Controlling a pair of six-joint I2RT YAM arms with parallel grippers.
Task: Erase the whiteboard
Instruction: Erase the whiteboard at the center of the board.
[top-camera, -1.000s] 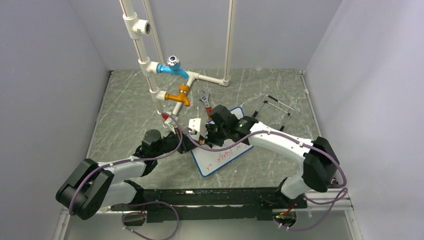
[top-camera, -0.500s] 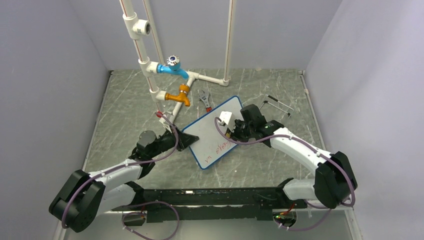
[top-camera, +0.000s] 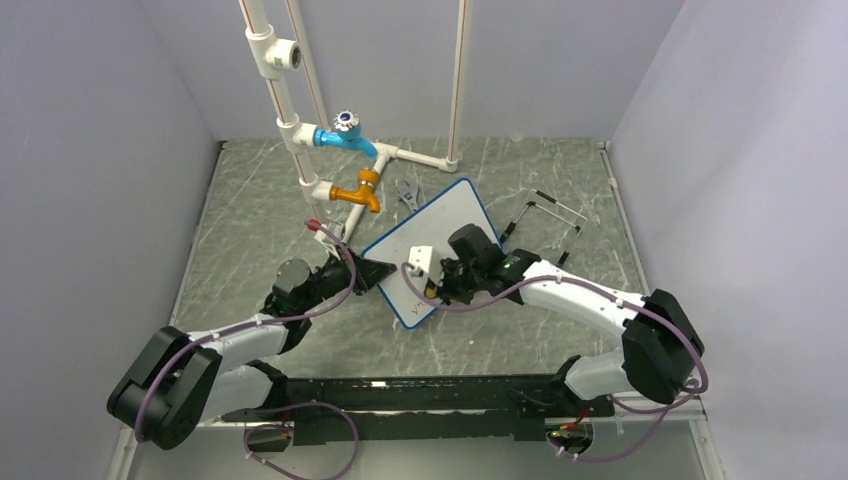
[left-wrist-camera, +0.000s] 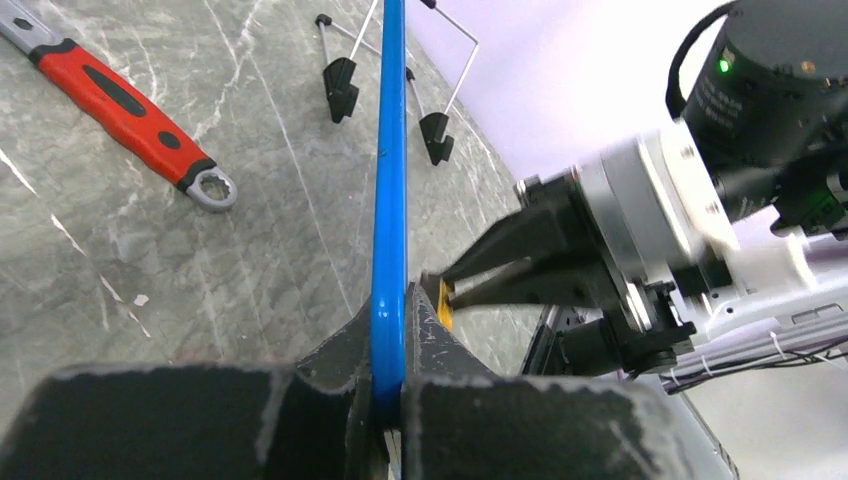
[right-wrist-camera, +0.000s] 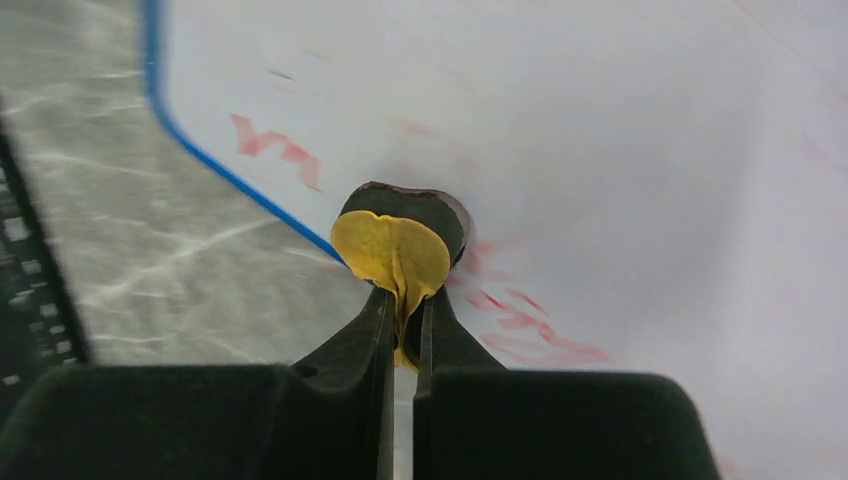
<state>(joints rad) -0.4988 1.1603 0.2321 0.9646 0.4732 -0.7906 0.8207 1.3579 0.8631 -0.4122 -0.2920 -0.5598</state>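
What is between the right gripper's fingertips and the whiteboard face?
A small yellow eraser pad with a dark base, pinched in the right gripper and set against the whiteboard beside red writing; the right wrist view shows it.

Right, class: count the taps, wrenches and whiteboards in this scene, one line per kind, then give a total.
Taps: 2 (blue tap, orange tap)
Wrenches: 1 (wrench)
Whiteboards: 1 (whiteboard)
Total: 4
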